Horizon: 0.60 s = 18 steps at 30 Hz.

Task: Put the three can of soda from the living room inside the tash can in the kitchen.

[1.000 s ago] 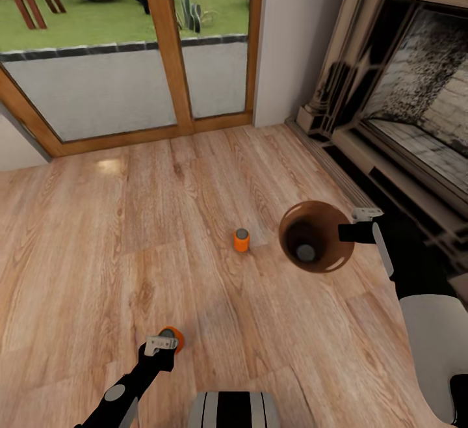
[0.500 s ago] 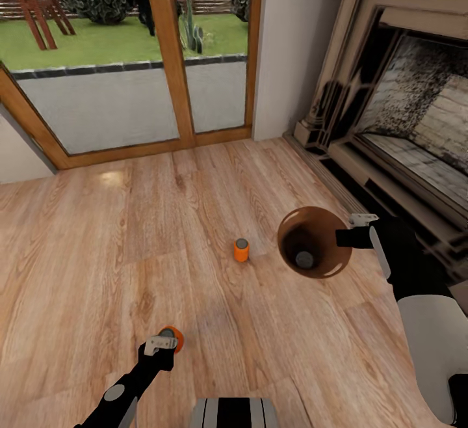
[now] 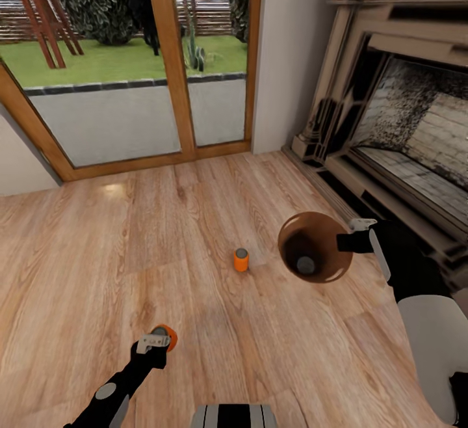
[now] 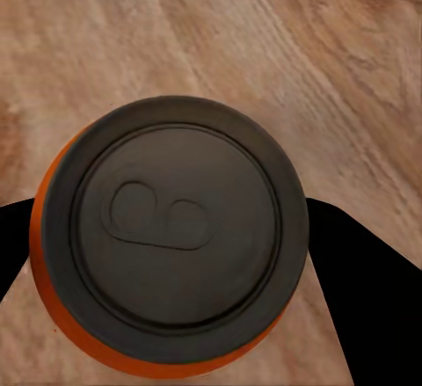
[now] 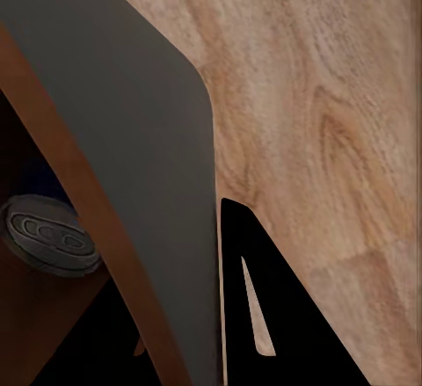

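Orange can in left gripper [image 3: 156, 343]: the fingers are closed around one can of soda [image 4: 171, 236]; the left wrist view shows its grey top between the two dark fingers, above the plank floor [image 3: 97, 252].
Left arm: low at the near left of the head view, well apart from the pail.
Copper-brown pail: the tash can [image 3: 328, 265] hangs at the right gripper [image 3: 354, 236], which is clamped on its rim; the right wrist view shows one finger inside the wall and one outside.
Inside the pail: one soda can lies at the bottom [image 5: 48, 232], only its grey top is visible.
Third can: it stands upright on the floor [image 3: 241, 259], between the two arms, a clear gap to the left of the pail.
Room: glass doors [image 3: 123, 64] ahead and a dark fireplace [image 3: 403, 122] at the right, so it is the living room.
Progress: I judge one can is in, one is gripped but not yet dropped, one is untouched.
Left to do: two cans into the pail, then the pail must go to the kitchen.
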Motion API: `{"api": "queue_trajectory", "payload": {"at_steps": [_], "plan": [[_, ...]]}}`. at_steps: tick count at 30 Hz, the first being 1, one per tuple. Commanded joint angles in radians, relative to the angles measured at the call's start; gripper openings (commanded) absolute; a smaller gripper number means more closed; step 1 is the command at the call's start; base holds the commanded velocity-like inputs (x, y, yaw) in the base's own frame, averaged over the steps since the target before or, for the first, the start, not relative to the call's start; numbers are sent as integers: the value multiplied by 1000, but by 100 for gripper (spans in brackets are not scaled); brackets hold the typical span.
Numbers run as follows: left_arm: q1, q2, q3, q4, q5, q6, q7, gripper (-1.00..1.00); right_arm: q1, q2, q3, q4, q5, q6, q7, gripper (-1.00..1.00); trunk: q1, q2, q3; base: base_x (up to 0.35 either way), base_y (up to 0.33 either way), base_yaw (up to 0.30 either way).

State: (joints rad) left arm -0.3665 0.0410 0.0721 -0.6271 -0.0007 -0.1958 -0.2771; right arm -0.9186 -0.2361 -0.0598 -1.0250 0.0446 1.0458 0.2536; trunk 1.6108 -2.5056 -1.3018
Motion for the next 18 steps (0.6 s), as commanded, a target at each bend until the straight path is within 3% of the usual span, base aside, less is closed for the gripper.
{"api": "queue_trajectory", "payload": {"at_steps": [1, 5, 6, 7, 11, 16, 18], "plan": [[-2, 9, 0, 1, -2, 2, -7, -100, 0, -2, -1, 15, -17, 1, 3, -100, 0, 0, 4, 0, 0, 0], [-4, 34, 1, -4, -1, 30, -20, -100, 0, -3, -2, 47, -17, 1, 4, -100, -2, 1, 20, 0, 0, 0], [-4, 58, 1, -31, 2, 65, -29, -100, 0, -3, -2, 66, -17, 1, 4, -100, -3, 1, 23, 0, 0, 0], [-4, 65, 1, -42, 2, 77, -35, -100, 0, -3, -2, 71, -17, 1, 4, -100, -3, 2, 27, 0, 0, 0], [-7, 96, 3, -123, 5, 173, -119, -100, 0, -4, -4, 104, -17, 1, 4, -100, -5, 3, 43, 0, 0, 0], [-25, 141, 4, -297, 48, 379, -190, -100, 1, -3, -5, 118, -15, 1, 4, -100, -7, 4, 62, 0, 0, 0], [-79, 162, 5, -355, 64, 502, -200, -100, 1, 3, -5, 121, -14, 1, 4, -100, -8, 4, 70, 0, 0, 0]]}}
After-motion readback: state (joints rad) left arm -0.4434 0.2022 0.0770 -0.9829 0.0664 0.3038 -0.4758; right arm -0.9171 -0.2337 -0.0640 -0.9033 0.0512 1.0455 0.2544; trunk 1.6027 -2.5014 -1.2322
